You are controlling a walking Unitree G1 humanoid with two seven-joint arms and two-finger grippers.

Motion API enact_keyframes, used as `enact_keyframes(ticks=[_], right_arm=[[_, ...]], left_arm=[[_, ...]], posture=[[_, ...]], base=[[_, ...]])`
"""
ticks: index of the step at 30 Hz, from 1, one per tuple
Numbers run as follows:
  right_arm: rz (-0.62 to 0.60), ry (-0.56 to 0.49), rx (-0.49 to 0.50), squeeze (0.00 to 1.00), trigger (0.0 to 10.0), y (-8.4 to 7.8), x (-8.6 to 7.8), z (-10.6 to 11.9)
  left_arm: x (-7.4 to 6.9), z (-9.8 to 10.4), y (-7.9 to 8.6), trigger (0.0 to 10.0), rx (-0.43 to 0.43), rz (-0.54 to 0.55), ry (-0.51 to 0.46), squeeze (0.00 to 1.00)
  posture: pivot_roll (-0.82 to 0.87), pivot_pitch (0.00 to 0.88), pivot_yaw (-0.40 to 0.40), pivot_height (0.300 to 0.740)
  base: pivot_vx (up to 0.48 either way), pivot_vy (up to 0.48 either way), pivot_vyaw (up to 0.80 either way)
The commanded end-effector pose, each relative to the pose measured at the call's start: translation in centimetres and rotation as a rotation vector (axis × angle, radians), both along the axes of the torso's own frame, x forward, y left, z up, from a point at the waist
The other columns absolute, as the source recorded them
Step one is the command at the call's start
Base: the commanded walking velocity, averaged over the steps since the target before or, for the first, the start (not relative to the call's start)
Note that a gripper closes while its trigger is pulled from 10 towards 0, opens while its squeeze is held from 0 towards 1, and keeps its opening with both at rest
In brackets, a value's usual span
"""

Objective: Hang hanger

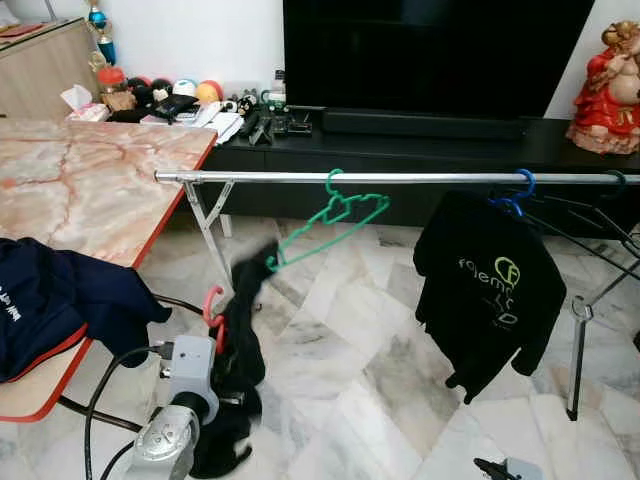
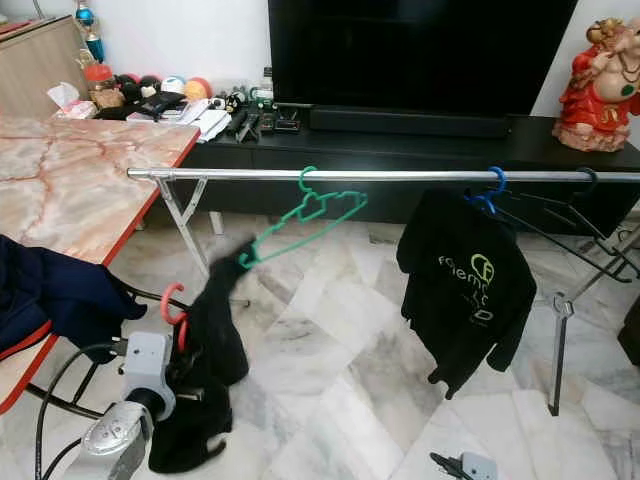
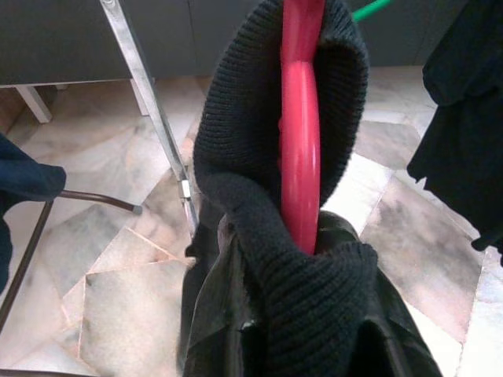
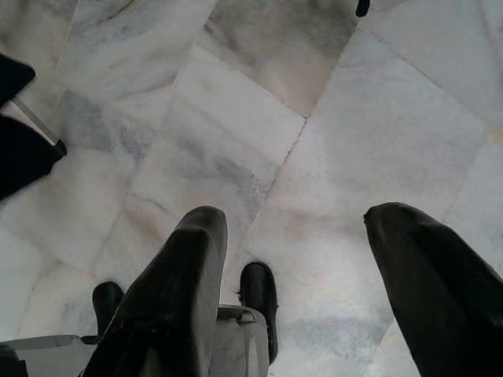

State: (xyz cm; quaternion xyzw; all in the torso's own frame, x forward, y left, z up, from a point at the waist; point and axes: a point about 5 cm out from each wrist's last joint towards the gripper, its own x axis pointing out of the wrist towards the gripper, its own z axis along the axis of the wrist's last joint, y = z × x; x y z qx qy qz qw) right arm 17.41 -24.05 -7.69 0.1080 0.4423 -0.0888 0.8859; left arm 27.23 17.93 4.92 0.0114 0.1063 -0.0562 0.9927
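left pincer clamped on red hanger | right pincer apart | shirt print unreadable

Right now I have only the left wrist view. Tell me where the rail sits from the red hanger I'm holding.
Observer: The rail runs above and ahead of the red hanger, which the left gripper holds low beside the table.
Operator: Name what's already on it.
Observer: A bare green hanger, tilted, then a black shirt on a blue hanger farther right.
Operator: Report the right gripper.
Observer: Right gripper hangs over the floor, fingers open.
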Motion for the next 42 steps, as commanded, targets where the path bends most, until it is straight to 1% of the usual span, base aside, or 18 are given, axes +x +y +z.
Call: enact_keyframes(ticks=[1, 5, 8, 11, 18, 24, 31, 42], right_arm=[[-0.014, 0.003, 0.001, 0.00, 10.0, -0.39, -0.08, 0.06], [-0.009, 0.004, 0.007, 0.00, 10.0, -0.13, -0.16, -0.04], [-0.007, 0.003, 0.013, 0.00, 10.0, 0.07, -0.14, -0.09], [-0.007, 0.002, 0.015, 0.00, 10.0, 0.19, -0.13, -0.12], [-0.024, 0.000, 0.017, 0.00, 10.0, 0.18, -0.16, -0.13], [-0.024, 0.002, 0.019, 0.00, 10.0, 0.30, -0.14, -0.16], [-0.021, 0.001, 0.021, 0.00, 10.0, 0.31, -0.09, -0.14], [-0.021, 0.002, 0.026, 0.00, 10.0, 0.41, -0.09, -0.16]], left_arm=[[0.26, 1.09, -0.19, 10.0, 0.035, -0.027, -0.044, 0.00], [-0.03, 0.82, 0.06, 10.0, 0.053, -0.024, -0.036, 0.00], [-0.19, 0.98, 0.08, 10.0, 0.061, -0.026, -0.031, 0.00], [-0.25, 1.16, -0.06, 10.0, 0.076, -0.035, -0.038, 0.00], [-0.35, 1.03, -0.34, 10.0, 0.075, -0.053, -0.024, 0.00], [-0.71, 0.74, -0.39, 10.0, 0.076, -0.053, -0.007, 0.00], [-0.72, 0.85, -0.23, 10.0, 0.076, -0.048, -0.010, 0.00], [-0.64, 1.05, -0.49, 10.0, 0.073, -0.050, -0.015, 0.00]], posture=[[-0.03, 0.008, -0.005, 0.740], [-0.03, 0.008, -0.003, 0.740], [-0.03, 0.013, -0.004, 0.740], [-0.03, 0.017, -0.003, 0.740], [-0.03, 0.023, 0.000, 0.740], [-0.03, 0.027, -0.003, 0.740], [-0.03, 0.027, -0.003, 0.740], [-0.03, 0.027, -0.006, 0.740]], base=[[0.000, 0.000, 0.00], [0.000, 0.000, 0.00], [0.000, -0.080, 0.00], [0.000, -0.466, 0.00], [0.000, -0.469, 0.00], [0.000, -0.469, 0.00], [0.000, -0.469, 0.00], [0.000, -0.467, 0.00]])
